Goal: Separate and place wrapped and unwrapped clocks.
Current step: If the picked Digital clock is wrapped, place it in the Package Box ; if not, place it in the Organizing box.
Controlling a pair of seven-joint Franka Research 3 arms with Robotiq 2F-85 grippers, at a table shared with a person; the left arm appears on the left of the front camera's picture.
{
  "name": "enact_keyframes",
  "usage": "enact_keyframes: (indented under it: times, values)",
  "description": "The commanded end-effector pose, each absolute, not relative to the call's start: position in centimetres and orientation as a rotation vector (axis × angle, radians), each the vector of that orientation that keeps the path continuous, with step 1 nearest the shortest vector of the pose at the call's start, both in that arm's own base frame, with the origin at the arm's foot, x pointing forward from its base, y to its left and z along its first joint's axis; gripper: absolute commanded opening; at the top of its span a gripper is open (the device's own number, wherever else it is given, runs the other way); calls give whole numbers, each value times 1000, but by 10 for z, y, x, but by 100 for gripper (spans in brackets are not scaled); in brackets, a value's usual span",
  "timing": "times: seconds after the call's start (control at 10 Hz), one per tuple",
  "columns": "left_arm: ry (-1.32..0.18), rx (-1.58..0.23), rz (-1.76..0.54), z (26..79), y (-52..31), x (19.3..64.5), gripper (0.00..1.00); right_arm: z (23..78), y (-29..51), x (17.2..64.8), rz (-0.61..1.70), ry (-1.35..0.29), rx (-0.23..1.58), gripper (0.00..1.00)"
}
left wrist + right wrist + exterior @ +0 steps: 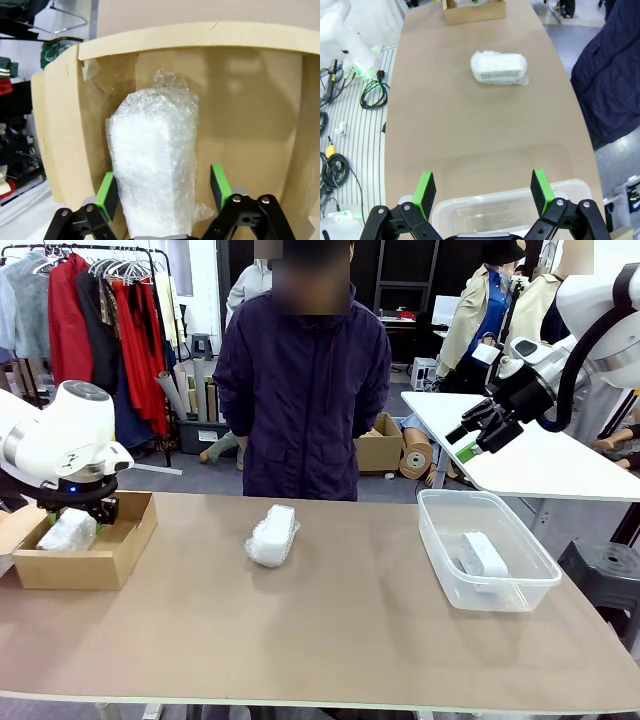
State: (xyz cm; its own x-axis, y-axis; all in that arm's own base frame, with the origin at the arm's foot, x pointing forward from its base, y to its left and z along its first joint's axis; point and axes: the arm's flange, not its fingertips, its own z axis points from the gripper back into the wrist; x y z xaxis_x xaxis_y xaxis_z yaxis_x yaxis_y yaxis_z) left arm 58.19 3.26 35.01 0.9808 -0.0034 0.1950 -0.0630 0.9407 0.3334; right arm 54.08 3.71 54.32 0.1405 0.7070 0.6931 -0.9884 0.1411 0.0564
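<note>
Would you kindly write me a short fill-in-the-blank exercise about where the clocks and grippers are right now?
1. The wrapped clock under the left gripper lies in the brown ____.
2. The unwrapped clock lies in the clear ____.
3. Another wrapped clock lies on the table in front of the ____.
4. The right gripper hangs in the air with jaws ____.
Missing words: cardboard box; tub; person; open.
</note>
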Motion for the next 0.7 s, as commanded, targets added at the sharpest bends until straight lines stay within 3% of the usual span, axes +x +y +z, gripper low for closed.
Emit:
enact_keyframes:
  times: [0.0,0.6]
  values:
    - [-232,363,40,365,32,574,100,546,39,542,1319,-589,587,100]
    - [-305,238,100,419,42,553,100,546,39,542,1319,-589,587,100]
